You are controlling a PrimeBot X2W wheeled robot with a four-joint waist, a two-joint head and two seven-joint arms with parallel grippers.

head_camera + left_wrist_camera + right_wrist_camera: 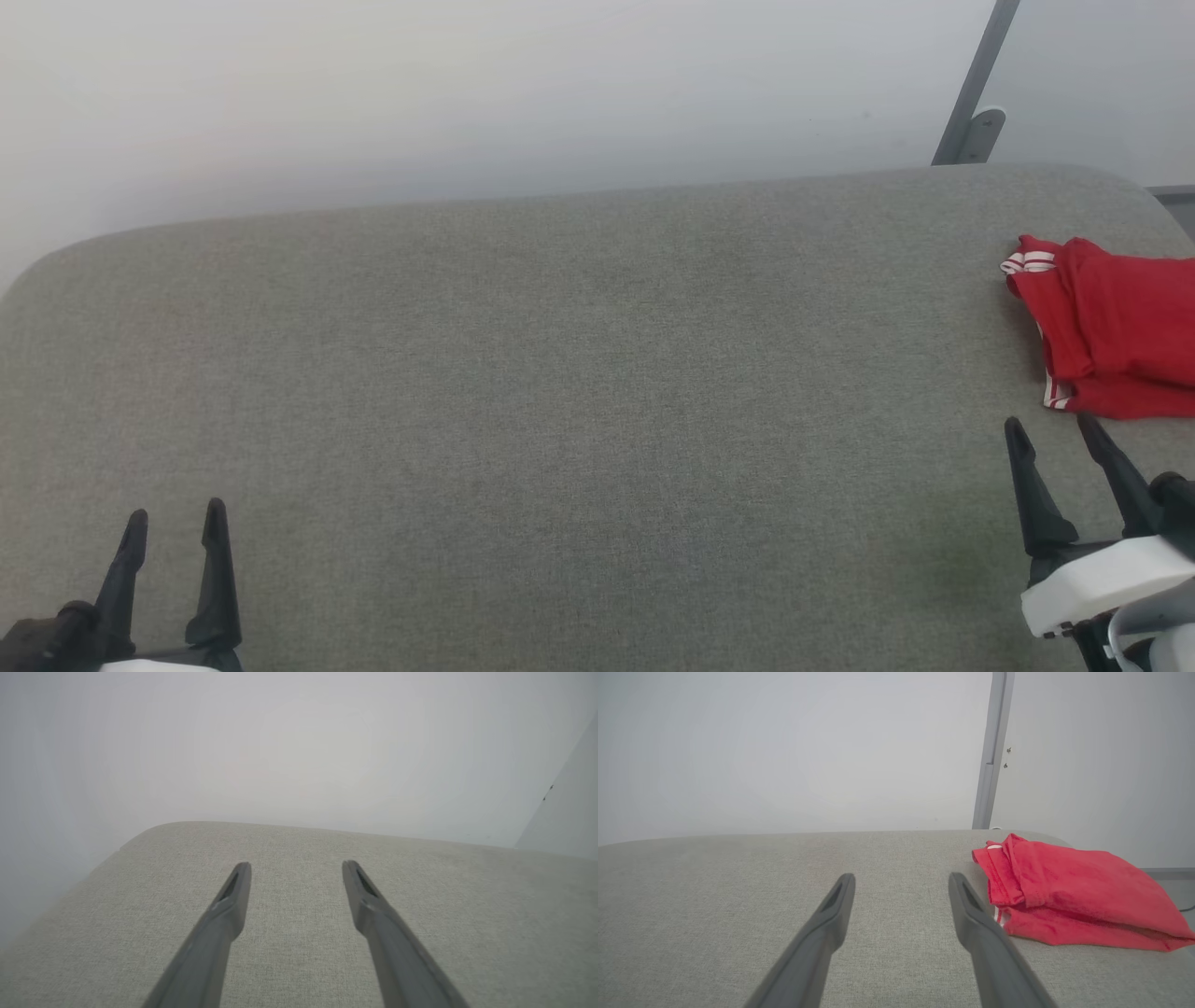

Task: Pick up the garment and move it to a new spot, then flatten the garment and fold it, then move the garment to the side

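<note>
**Red garment at the right end of the tabletop, both claws released**

A pale, plain white wall (pixel 467 93) stands behind everything. Below it lies the wide grey fabric-covered tabletop (pixel 560 373) with rounded far corners; most of its surface is bare.

The small red jersey garment with white-striped trim (pixel 1120 327) lies at the far right end of the tabletop, near the right rear corner. It is gathered in a compact bundle of several layers, and the right edge of the head view cuts it. In the right wrist view the garment (pixel 1073 896) lies flat on the cloth surface, with a bit of white stripe showing at its near left corner. Letters or numbers cannot be seen on it.

The right claw (pixel 1050 422) hangs at the lower right, its two dark fingers spread apart with nothing between them. Its outer fingertip is just beside the near edge of the garment; it does not touch. The right wrist view shows the same wide gap (pixel 901 876).

The left claw (pixel 177 511) is at the lower left, well apart from the garment, also released and empty (pixel 296 864).

A thin grey metal post (pixel 976 84) rises behind the right rear corner.
</note>
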